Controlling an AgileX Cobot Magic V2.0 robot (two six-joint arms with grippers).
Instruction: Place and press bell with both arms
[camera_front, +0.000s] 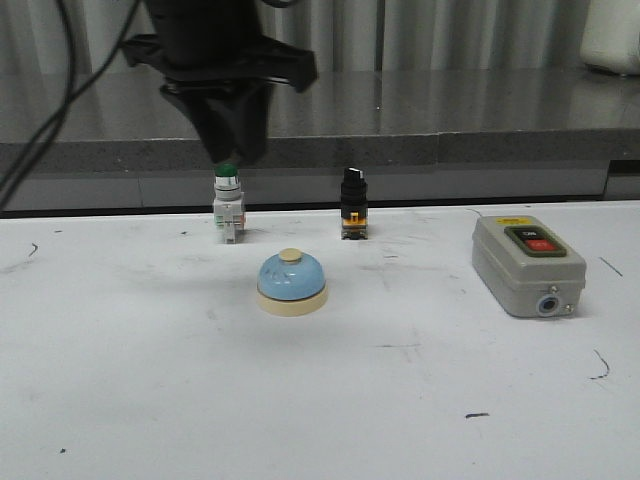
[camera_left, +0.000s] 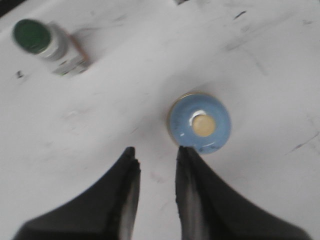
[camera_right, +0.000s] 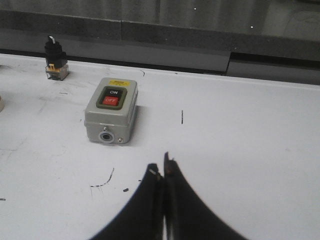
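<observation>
The light-blue bell (camera_front: 291, 283) with cream base and cream button stands upright on the white table, left of centre. In the left wrist view the bell (camera_left: 200, 124) lies just beyond one fingertip. My left gripper (camera_front: 232, 150) hangs high above the table, behind and left of the bell; in its wrist view the gripper (camera_left: 156, 151) is open and empty. My right gripper (camera_right: 162, 167) is shut and empty, high over bare table; it does not show in the front view.
A grey switch box (camera_front: 527, 264) with ON and OFF buttons sits at the right, also in the right wrist view (camera_right: 110, 109). A green push button (camera_front: 228, 203) and a black selector switch (camera_front: 352, 203) stand behind the bell. A dark ledge (camera_front: 420, 150) borders the table's far edge.
</observation>
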